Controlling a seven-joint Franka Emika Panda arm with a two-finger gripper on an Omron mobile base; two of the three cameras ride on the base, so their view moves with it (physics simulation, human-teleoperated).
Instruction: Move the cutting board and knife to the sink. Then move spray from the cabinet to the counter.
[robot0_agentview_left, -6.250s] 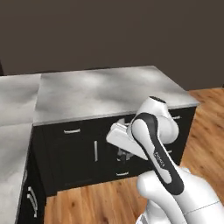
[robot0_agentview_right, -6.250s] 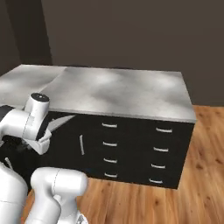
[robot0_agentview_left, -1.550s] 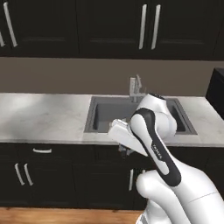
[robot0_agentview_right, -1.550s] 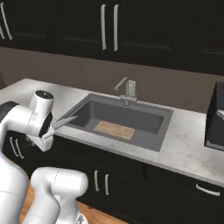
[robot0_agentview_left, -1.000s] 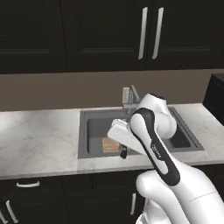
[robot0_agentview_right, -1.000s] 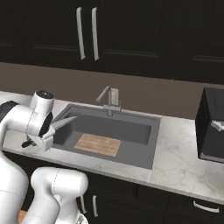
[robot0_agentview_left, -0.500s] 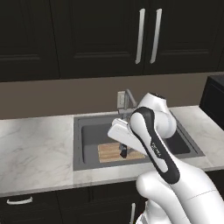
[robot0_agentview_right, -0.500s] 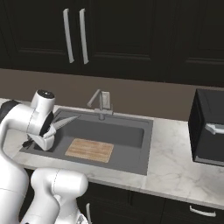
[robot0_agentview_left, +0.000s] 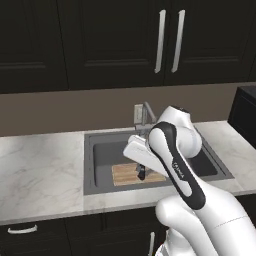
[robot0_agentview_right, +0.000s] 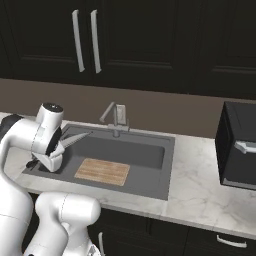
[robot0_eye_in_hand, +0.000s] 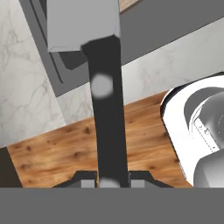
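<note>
Below and just right of the jaws, the recessed dark-grey rectangular sink is holding the flat light-brown wooden cutting board, which is lying flat on the basin floor near the front wall, its far end partly covered by the arm in the left base view. The two-finger gripper is clamping the slim black handle of the silvery-bladed chef's knife, jaws pressed together on it, and the hand view is looking straight along that handle to the broad blade. From the right base view the blade is pointing up and rightward over the sink's left rim, clear of the board. To the right of the jaws, the rest of the basin floor is lying bare, and the silver faucet is standing at the back edge. Either side, the pale marble-patterned counter is running open. Farther right, a black boxy appliance is sitting on the counter, cut off by the picture edge. Dark upper cabinet doors are standing closed, hiding their contents.
</note>
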